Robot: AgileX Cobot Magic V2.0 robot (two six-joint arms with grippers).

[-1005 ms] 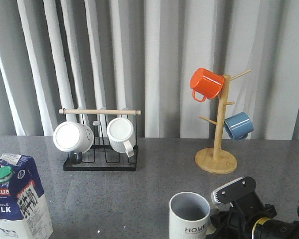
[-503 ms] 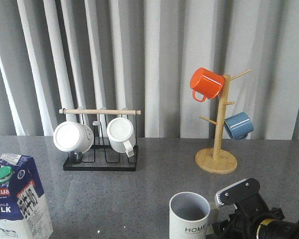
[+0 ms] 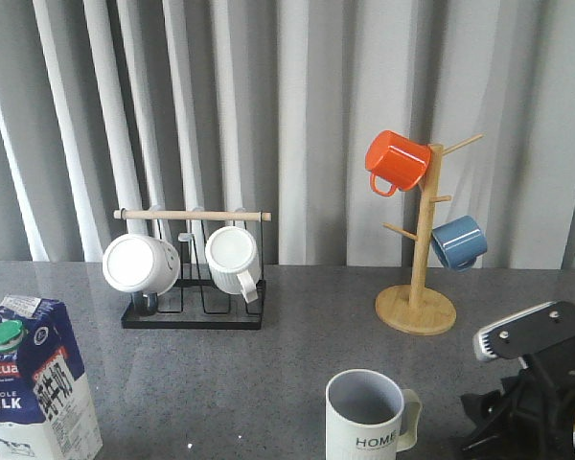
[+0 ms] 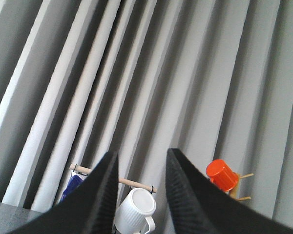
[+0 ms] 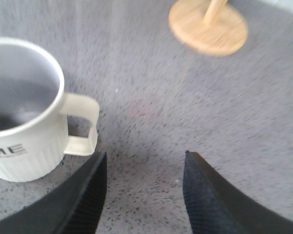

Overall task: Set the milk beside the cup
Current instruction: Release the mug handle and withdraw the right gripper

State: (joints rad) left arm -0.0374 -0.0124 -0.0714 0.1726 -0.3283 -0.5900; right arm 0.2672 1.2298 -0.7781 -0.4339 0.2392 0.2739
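The milk (image 3: 34,383), a blue and white carton with a green cap, stands upright at the table's front left. The cup (image 3: 367,417), an off-white smooth mug lettered "HOME", stands at the front centre with its handle to the right. My right arm (image 3: 541,383) is low at the front right, apart from the cup. In the right wrist view my right gripper (image 5: 145,155) is open over bare table, with the cup (image 5: 24,112) and its handle just beside one finger. My left gripper (image 4: 142,152) is open, empty, and faces the curtain.
A black wire rack with a wooden rod (image 3: 192,278) holds two white smooth mugs at the back left. A wooden mug tree (image 3: 417,307) at the back right carries an orange mug (image 3: 396,160) and a blue mug (image 3: 458,241). Grey curtains hang behind the table.
My right arm has drawn back to the right, away from the cup. The cup's handle now shows free. The milk and the cup have not moved.
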